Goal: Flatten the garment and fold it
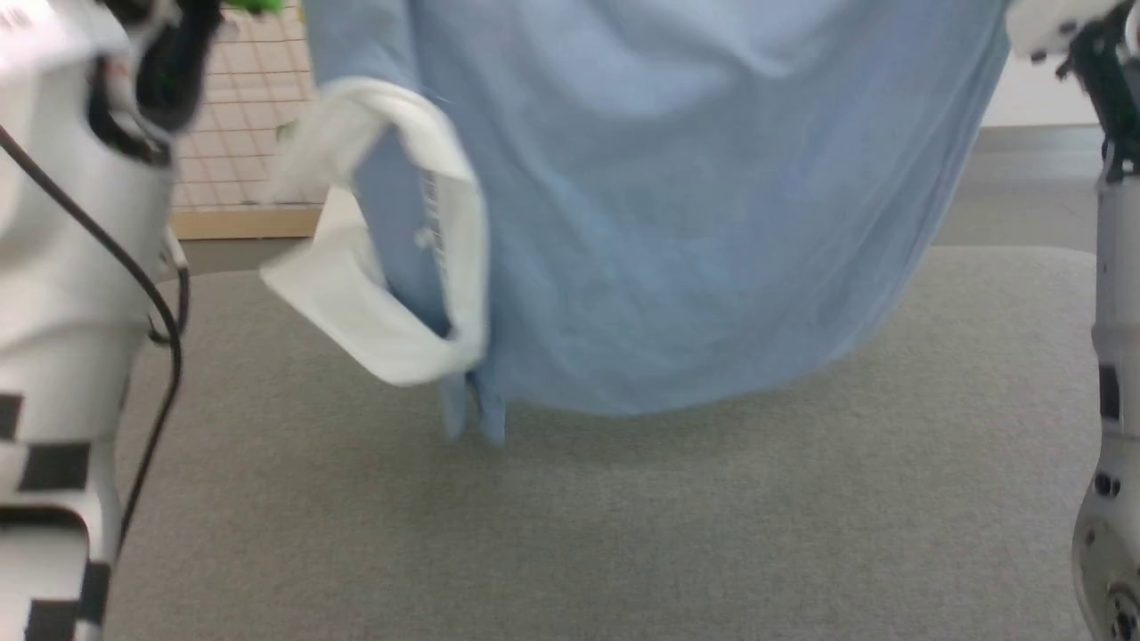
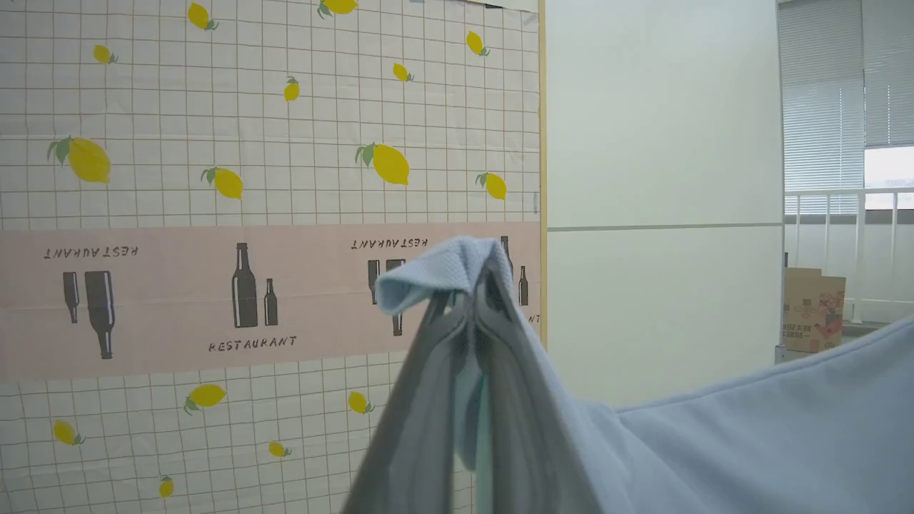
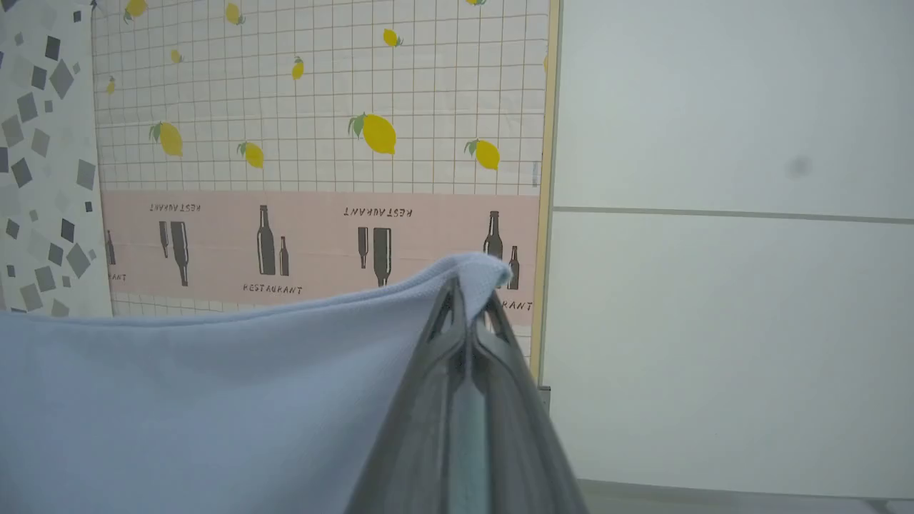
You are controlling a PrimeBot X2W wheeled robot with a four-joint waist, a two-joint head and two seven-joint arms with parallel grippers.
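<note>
The light blue garment (image 1: pixel 677 231) hangs in the air above the grey table (image 1: pixel 623 534), stretched between my two raised arms. Its white collar lining (image 1: pixel 392 267) droops at the left, and the lowest folds reach close to the table. In the left wrist view my left gripper (image 2: pixel 471 285) is shut on a corner of the garment (image 2: pixel 750 442), which trails off to the right. In the right wrist view my right gripper (image 3: pixel 468 293) is shut on another corner, and the cloth (image 3: pixel 214 400) spreads away to the left.
My pale left arm (image 1: pixel 62 294) with a black cable stands at the left edge and the right arm (image 1: pixel 1113 356) at the right edge. Behind are a lemon-patterned partition (image 2: pixel 271 143), a white wall (image 3: pixel 714 285) and a cardboard box (image 2: pixel 814 307).
</note>
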